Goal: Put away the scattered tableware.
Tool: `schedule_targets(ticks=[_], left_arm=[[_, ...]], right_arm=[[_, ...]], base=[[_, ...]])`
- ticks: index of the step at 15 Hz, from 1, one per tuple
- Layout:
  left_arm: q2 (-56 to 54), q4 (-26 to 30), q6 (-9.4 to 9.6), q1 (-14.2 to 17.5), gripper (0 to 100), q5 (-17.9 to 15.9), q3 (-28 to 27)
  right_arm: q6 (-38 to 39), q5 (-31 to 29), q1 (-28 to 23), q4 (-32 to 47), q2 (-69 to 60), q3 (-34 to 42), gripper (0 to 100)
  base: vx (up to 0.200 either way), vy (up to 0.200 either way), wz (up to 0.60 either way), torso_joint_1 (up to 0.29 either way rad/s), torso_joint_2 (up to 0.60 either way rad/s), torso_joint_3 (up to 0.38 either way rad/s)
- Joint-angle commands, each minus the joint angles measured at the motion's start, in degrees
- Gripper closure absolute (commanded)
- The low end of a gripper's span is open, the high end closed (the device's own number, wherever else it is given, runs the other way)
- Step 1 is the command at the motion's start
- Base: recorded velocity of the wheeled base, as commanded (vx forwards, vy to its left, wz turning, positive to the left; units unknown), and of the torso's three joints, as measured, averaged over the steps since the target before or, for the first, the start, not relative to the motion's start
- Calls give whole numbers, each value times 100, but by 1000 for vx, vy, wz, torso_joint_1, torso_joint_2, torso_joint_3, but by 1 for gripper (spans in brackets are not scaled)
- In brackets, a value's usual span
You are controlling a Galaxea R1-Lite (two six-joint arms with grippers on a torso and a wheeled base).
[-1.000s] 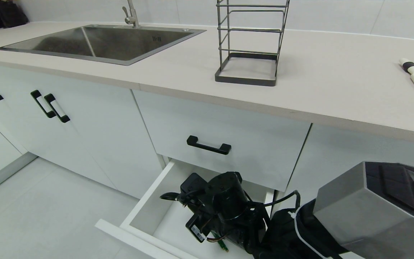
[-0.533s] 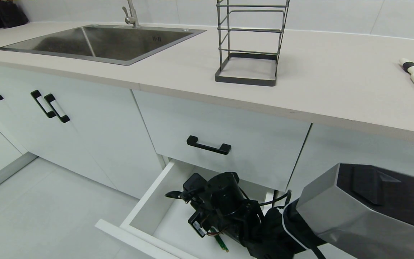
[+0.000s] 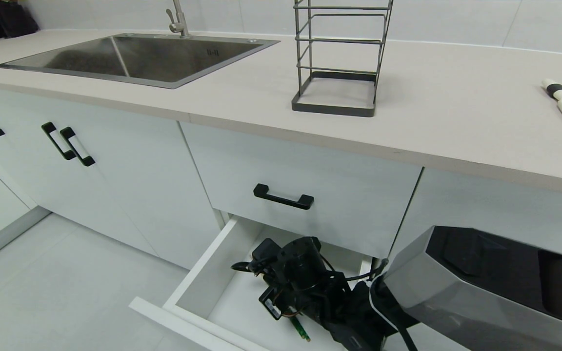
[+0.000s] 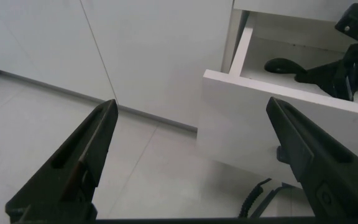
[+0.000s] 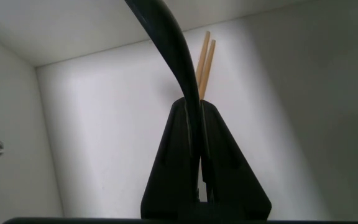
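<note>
In the head view's lower centre, the right gripper (image 5: 195,115) pinches a black spoon (image 5: 161,31) by its handle, low inside the open drawer (image 3: 199,278) near the wooden chopsticks (image 5: 205,59), probably to set it down there. The left gripper (image 4: 191,107) hangs spread and empty.

Beige countertop (image 3: 432,112), steel sink (image 3: 164,61), white cabinets (image 3: 130,185), grey floor (image 3: 66,292)
</note>
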Motion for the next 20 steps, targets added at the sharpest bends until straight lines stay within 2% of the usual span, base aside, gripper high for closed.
schedule_targets(ticks=[1, 13, 20], left_arm=[[0, -2, -1, 2, 0, 0, 0], [0, -2, -1, 2, 0, 0, 0], [0, -2, -1, 2, 0, 0, 0]], right_arm=[[-1, -1, -53, 1, 151, -58, 100], [8, -28, -220, 204, 714, -752, 100], [8, -28, -238, 204, 872, -832, 100]], base=[[0, 0, 0, 0, 0, 0], [0, 0, 0, 0, 0, 0], [0, 0, 0, 0, 0, 0]])
